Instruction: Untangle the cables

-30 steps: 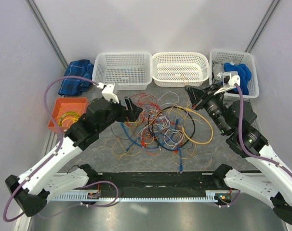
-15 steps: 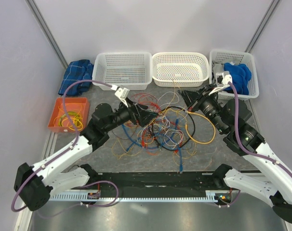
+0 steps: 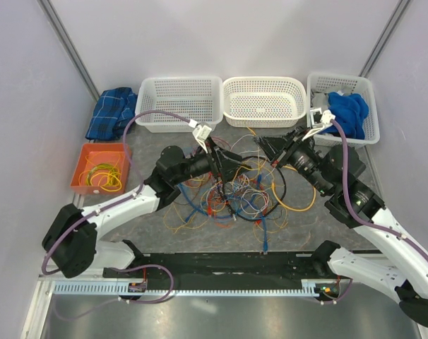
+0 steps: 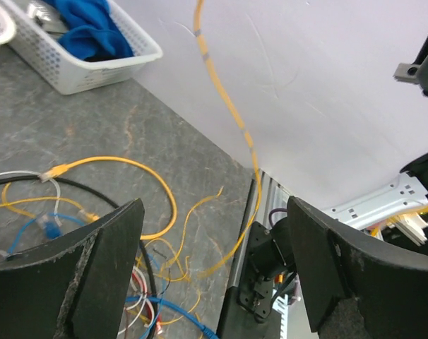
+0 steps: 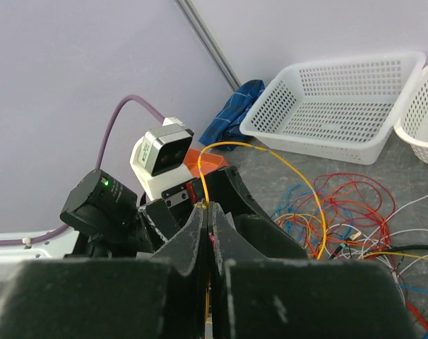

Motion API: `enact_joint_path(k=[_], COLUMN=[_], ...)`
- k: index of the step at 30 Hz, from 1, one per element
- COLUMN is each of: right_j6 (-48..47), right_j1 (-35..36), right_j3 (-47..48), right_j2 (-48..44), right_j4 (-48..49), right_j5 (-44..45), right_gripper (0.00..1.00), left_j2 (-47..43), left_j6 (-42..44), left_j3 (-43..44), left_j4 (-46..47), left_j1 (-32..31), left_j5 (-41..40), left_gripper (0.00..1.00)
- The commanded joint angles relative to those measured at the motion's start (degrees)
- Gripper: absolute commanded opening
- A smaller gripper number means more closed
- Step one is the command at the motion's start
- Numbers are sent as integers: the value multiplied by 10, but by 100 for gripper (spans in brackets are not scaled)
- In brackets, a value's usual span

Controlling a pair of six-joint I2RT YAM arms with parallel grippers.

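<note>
Two grippers sit nearly tip to tip above the heap. The right gripper (image 5: 207, 207) has its fingers pressed flat together, and a yellow wire (image 5: 267, 155) is pinched right at their tips. From there the wire arches up and over, then drops toward the pile. Facing it, the left gripper (image 4: 214, 212) stands wide apart. That yellow strand shows in the gap between its two fingers (image 4: 108, 268), touching neither, so nothing is held on that side.

Out along the limbs now. The left arm (image 3: 122, 206) stretches long and low from the near left, reaching diagonally in to mid-table. The right arm (image 3: 373, 222) comes in from the near right, elbow bent and forearm angled back toward the middle.

Under both noses the cables (image 3: 235, 191) lie in a loose tangle on the grey table (image 3: 313, 226). There are red, blue, orange and white strands, with a black loop (image 3: 281, 187) among them.

Along the far edge stand three white baskets (image 3: 182, 102), the right-hand one holding a blue cloth (image 3: 348, 106). An orange tray (image 3: 101, 147) with coiled yellow wire sits at the left.
</note>
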Motion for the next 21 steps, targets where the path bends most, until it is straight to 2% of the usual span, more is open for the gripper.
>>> enact_joint_path(k=[1,6,9,10,12,13,16,17,19,20,21], right_j6=[16,23,24,24,18,15,6,4,-1,-1,-1], right_j1=[0,0,-1,0,0,-1,0,0,0,0,0], right_j3=[-12,-18,-23,-24,-26,-27,-33,-34,-41,-41,-46], right_j2=[-3,-2,-5,-6,-12,-15,-24,-26,-27,-27,-28], right_j4=[23,26,26,26,21,18,8,1,-5,-16,-20], right_j5=[-14,-21,-20,-18,-12,-2,21,26,38,48,54], right_gripper=[0,0,0,0,0,0,0,8,39,63,71], left_j2=[33,75,95,97,93,80,37,22,-15,-27,-36], left_j6=[-20,-24,-27,-25,-18,-15,13,20,46,55,76], left_j3=[44,65,71,71,66,65,68,72,107,126,164], left_j4=[70,89,97,93,72,57,-35,-70,-210,-260,-305], left_j1=[-24,-34,-33,-33,-33,-33,-32,-31,-30,-27,-23], left_j5=[26,20,21,21,15,7,-32,-43,-99,-122,-169], left_gripper=[88,87,64,39,18,2,2,2,2,2,2])
